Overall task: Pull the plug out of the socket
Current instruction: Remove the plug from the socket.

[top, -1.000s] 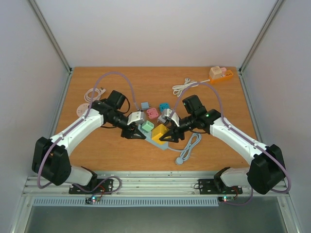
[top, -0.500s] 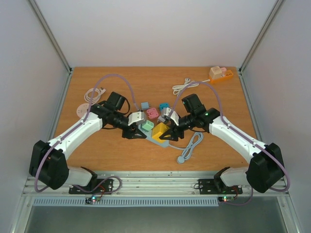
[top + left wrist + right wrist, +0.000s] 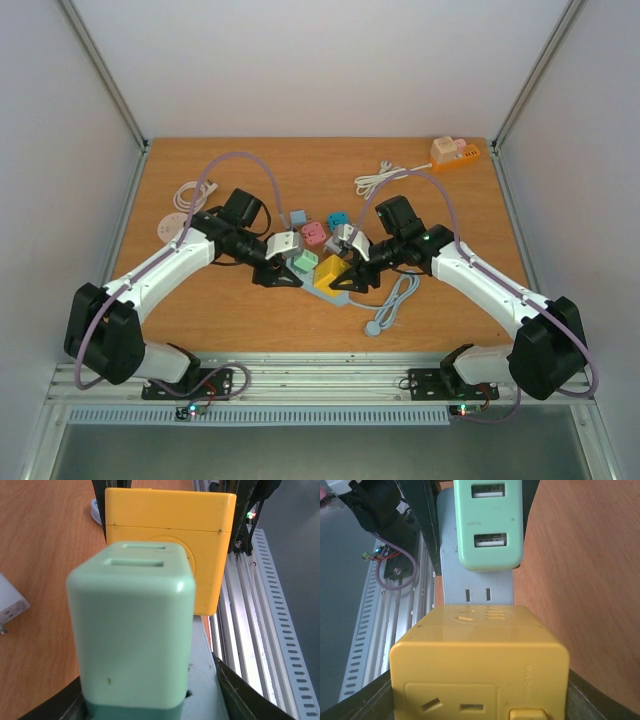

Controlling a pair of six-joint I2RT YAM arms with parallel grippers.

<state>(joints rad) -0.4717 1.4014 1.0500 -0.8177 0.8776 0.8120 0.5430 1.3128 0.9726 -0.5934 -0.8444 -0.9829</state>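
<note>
A grey-blue power strip (image 3: 330, 290) is held up over the table's middle with a mint-green plug (image 3: 303, 262) and a yellow cube plug (image 3: 329, 271) standing in it. My left gripper (image 3: 283, 272) is closed on the strip at the green plug (image 3: 131, 630). Its left finger is at the plug's side. A gap with bare strip (image 3: 205, 680) shows before the right finger (image 3: 240, 700). My right gripper (image 3: 347, 273) is shut on the yellow cube (image 3: 479, 670), a finger against each side. In the right wrist view the green plug (image 3: 490, 525) stands just beyond the cube on the strip (image 3: 477, 587).
Loose pink (image 3: 313, 233), teal (image 3: 338, 219) and blue-grey (image 3: 298, 217) plugs lie behind the strip. Its grey cable (image 3: 392, 303) trails to the near right. A white cable (image 3: 378, 179) and an orange strip (image 3: 455, 153) lie far right. A white coil (image 3: 195, 192) and a disc (image 3: 168, 223) lie far left.
My left arm has shifted slightly, its gripper staying at the green plug. My right gripper stays on the yellow cube. The strip has barely moved.
</note>
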